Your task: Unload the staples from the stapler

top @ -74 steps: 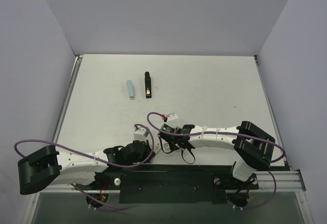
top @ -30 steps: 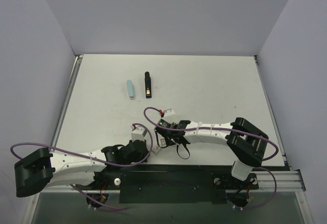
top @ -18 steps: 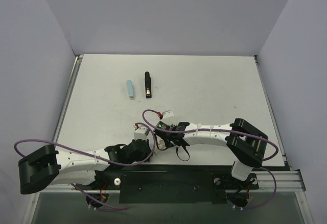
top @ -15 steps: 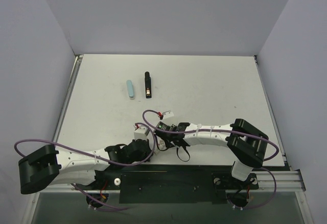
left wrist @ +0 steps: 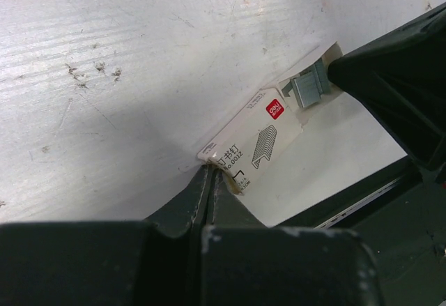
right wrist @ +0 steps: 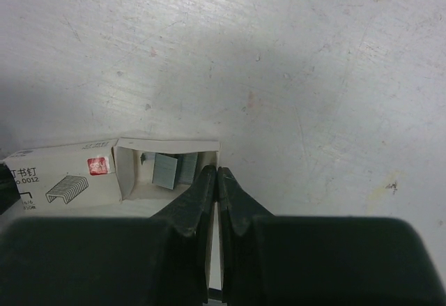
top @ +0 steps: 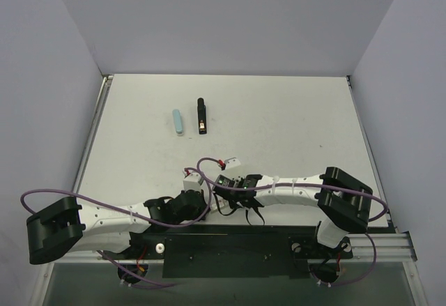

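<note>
The black stapler (top: pixel 201 116) lies at the far left-middle of the table, well away from both grippers. Near the front edge, a small white staple box (left wrist: pixel 252 141) lies on the table with its tray pulled partly out. Grey staples (left wrist: pixel 307 88) show in the open tray (right wrist: pixel 167 169). My left gripper (left wrist: pixel 209 173) is shut, with its tips against the closed end of the box. My right gripper (right wrist: pixel 217 173) is shut on the tray's end wall. Its dark finger shows in the left wrist view (left wrist: pixel 394 76).
A pale blue bar (top: pixel 178 121) lies just left of the stapler. Both arms lie low along the front rail (top: pixel 230 240), their wrists close together. Purple cables loop over them. Grey walls close in the table on three sides.
The right wrist shifted left toward the left gripper, then came back slightly right and nearer the front edge. The left arm shifted a little. The stapler and blue bar have not moved.
</note>
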Motion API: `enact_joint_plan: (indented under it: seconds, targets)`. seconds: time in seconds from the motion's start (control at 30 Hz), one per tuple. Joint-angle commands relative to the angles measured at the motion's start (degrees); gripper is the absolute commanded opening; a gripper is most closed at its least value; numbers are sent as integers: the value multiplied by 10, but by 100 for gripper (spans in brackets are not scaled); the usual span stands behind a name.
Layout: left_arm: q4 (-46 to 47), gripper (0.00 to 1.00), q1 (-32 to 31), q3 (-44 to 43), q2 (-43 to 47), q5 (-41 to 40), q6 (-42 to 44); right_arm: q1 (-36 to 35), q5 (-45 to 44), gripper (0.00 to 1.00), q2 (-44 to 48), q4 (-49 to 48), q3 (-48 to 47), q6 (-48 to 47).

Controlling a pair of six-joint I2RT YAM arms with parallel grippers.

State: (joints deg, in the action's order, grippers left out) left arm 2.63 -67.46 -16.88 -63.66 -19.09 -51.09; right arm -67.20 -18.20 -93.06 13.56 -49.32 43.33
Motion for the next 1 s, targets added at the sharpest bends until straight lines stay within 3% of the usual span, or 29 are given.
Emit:
enact_joint_plan:
  seconds: [0.0, 0.97]
  targets:
    - [-3, 0, -2, -19, -9, -5, -3, -15, -21, 0, 8, 29, 0, 18]
    - [-25, 0, -1, -8, 13, -29, 11, -51, -13, 0, 29, 26, 19, 20]
